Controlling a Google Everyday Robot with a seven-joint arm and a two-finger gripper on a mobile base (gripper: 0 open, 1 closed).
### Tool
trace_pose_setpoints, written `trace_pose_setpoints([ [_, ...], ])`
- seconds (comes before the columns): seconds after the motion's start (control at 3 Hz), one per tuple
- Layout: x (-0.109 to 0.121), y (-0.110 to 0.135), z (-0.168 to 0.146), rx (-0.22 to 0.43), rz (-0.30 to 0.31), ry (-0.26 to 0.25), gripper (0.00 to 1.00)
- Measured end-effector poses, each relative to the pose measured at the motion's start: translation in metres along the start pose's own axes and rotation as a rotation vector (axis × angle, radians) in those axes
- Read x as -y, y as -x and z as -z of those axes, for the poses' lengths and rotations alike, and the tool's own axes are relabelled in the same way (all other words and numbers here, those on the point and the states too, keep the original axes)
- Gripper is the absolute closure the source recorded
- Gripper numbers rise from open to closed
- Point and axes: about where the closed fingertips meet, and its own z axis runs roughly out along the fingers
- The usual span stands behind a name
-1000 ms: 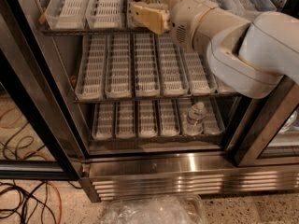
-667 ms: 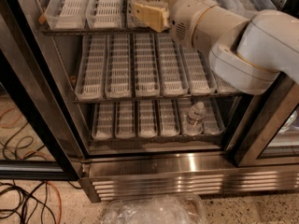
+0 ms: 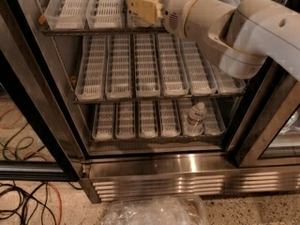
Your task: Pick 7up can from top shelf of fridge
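Observation:
The fridge (image 3: 187, 168) stands open in front of me, with three wire shelves lined with white slotted lane trays. My gripper (image 3: 143, 7) is at the top shelf (image 3: 70, 8), reaching in over the middle trays at the upper edge of the view. My white arm (image 3: 243, 32) comes in from the upper right. The 7up can shows only in part; the rest of it is hidden by the gripper itself and cut off by the top of the view.
A small clear water bottle (image 3: 194, 118) stands on the bottom shelf at the right. The black-framed door (image 3: 28, 102) stands open at the left, and another door frame (image 3: 265, 125) is at the right. Cables (image 3: 28, 203) and a clear plastic bag (image 3: 154, 211) lie on the floor.
My gripper has moved slightly to the left, further onto the top shelf; the arm has moved with it. Nothing else has moved.

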Motion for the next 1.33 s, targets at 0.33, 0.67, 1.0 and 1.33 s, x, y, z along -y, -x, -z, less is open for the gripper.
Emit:
trace_pose_setpoints([
  [0.33, -0.002, -0.001, -0.010, -0.008, -0.007, 0.008, 0.43],
  [0.67, -0.004, -0.002, -0.019, -0.013, -0.013, 0.016, 0.44],
  [1.0, -0.005, -0.004, -0.025, -0.015, -0.022, 0.020, 0.44],
  [1.33, -0.005, -0.004, -0.025, -0.015, -0.023, 0.020, 0.45],
])
